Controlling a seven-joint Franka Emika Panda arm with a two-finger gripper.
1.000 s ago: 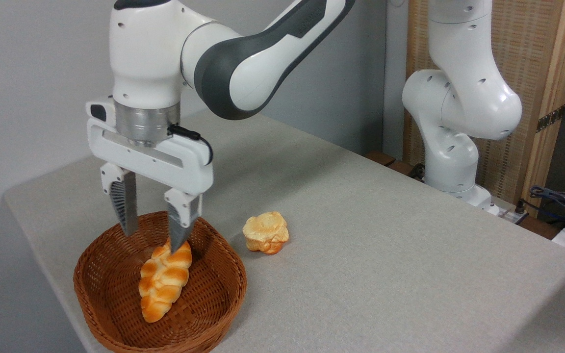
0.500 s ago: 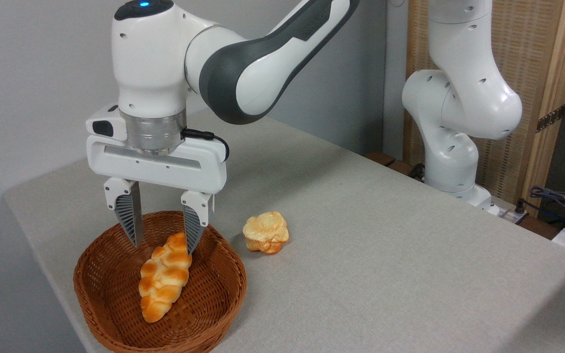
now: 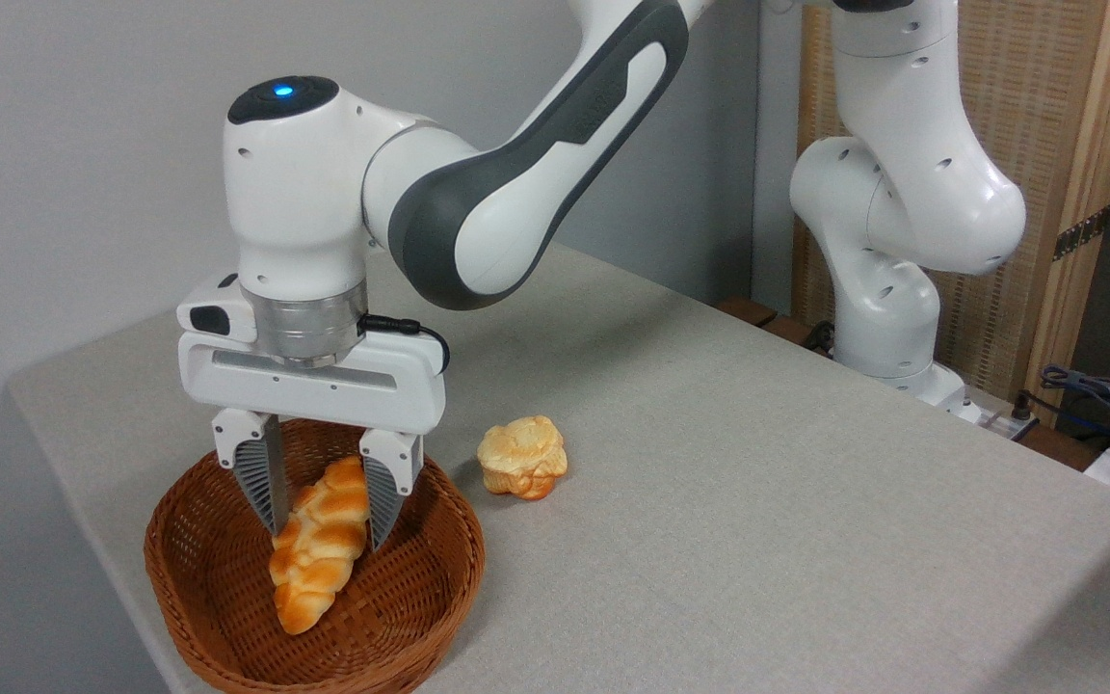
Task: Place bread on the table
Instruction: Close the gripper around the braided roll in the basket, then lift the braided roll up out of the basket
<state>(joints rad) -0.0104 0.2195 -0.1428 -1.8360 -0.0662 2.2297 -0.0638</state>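
The braided golden-orange bread (image 3: 316, 547) lies lengthwise in the brown wicker basket (image 3: 420, 617) at the front left of the grey-beige table (image 3: 757, 501). My gripper (image 3: 326, 537) has come down into the basket, and its two fingers stand open on either side of the loaf's upper half. The left finger (image 3: 262, 482) and the right finger (image 3: 383, 496) flank the bread closely; whether they touch it I cannot tell. The loaf's lower end sticks out below the fingers.
A small pale-yellow flower-shaped bun (image 3: 522, 457) sits on the table just right of the basket. The arm's white base (image 3: 887, 318) stands at the back right, with cables (image 3: 1095, 390) beyond it. The table's left edge runs just left of the basket.
The gripper has turned a little and dropped into the basket, so its open fingers now straddle the bread. The loaf and the bun have not moved.
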